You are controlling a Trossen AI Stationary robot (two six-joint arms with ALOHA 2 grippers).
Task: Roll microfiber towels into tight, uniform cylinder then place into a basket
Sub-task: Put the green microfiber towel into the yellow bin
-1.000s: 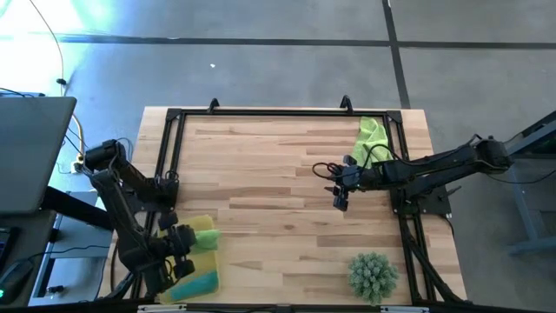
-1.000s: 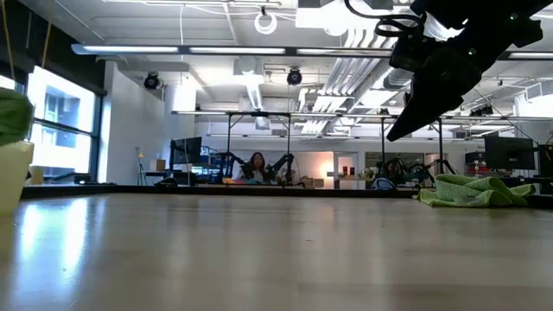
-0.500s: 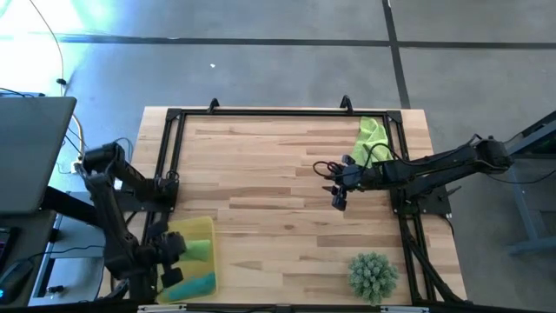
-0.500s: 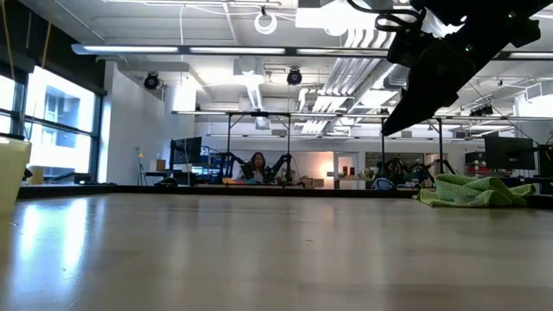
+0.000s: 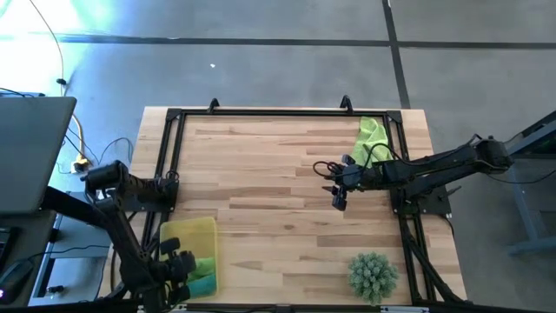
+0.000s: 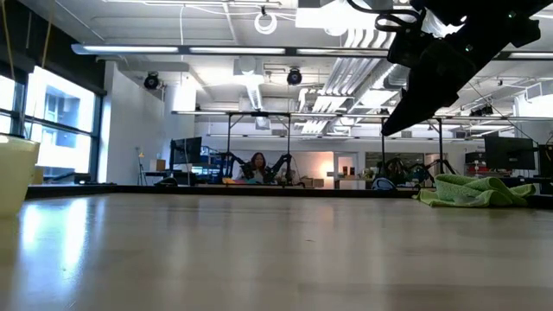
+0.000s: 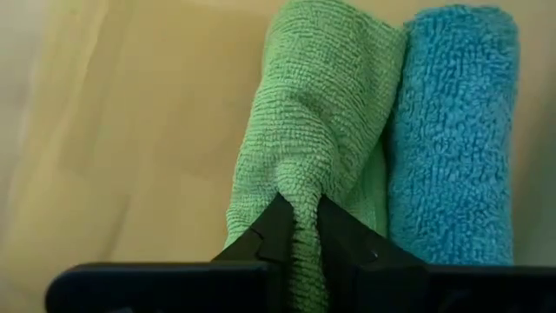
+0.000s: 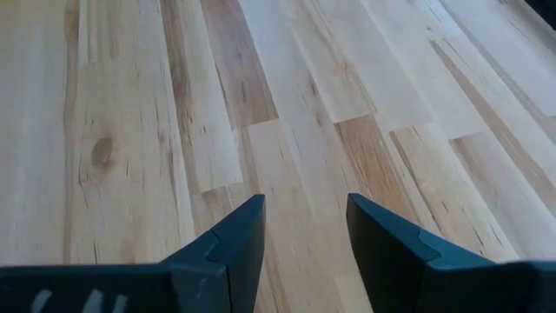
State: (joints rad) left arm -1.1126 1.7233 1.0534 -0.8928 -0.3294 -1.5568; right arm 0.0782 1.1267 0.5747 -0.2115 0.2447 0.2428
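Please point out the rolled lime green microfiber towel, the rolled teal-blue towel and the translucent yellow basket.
Rolled lime green microfiber towel (image 7: 321, 113): left wrist view, mid roll.
Rolled teal-blue towel (image 7: 456, 130): left wrist view, mid roll.
Translucent yellow basket (image 5: 193, 229): high view, bare floor.

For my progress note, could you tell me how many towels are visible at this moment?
3: a rolled green towel and a rolled blue towel side by side in the basket; an unrolled green towel at the table's far right corner.

The left gripper (image 5: 181, 268) covers the rolled towels (image 5: 204, 265) from above; the basket (image 6: 15, 173) is cut by the low view's edge
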